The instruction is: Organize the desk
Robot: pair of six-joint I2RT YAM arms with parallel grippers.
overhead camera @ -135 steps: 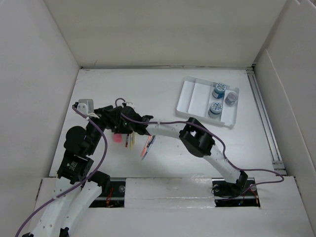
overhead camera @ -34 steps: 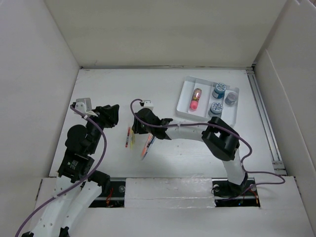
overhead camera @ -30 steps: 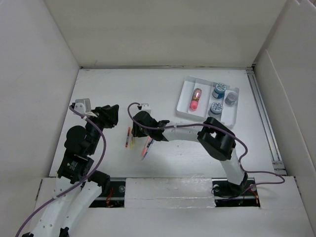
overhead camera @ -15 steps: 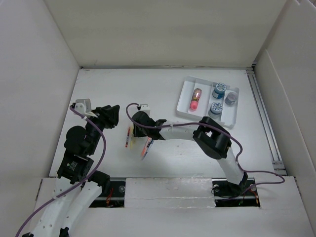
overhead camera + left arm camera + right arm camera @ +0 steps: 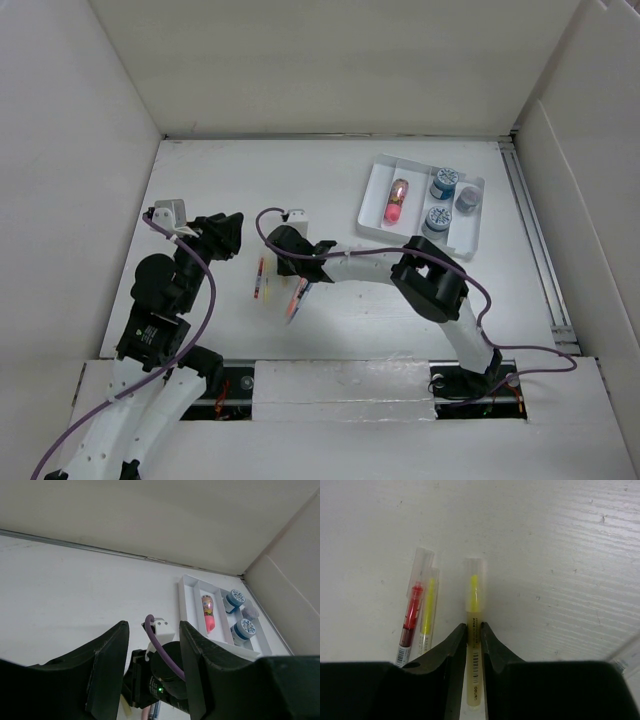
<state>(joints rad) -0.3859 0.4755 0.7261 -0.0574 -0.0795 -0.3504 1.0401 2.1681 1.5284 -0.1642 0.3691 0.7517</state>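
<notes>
The desk is a white tabletop between tall white walls. My right gripper reaches across to the left of centre. In the right wrist view it is shut on a yellow highlighter that lies flat on the desk. A red pen and a thin yellow pen lie just left of the highlighter. My left gripper is open and empty, raised just left of the right wrist. In the left wrist view it frames that wrist.
A white compartmented tray at the back right holds a pink tube, two blue-capped jars and a grey one. Two more pens lie near the front. Walls close in on three sides.
The pink tube, 4.5 s ago by the grippers at the left, now lies in the tray. Over the last second my right gripper shifted slightly left onto the pens. The left arm stayed put.
</notes>
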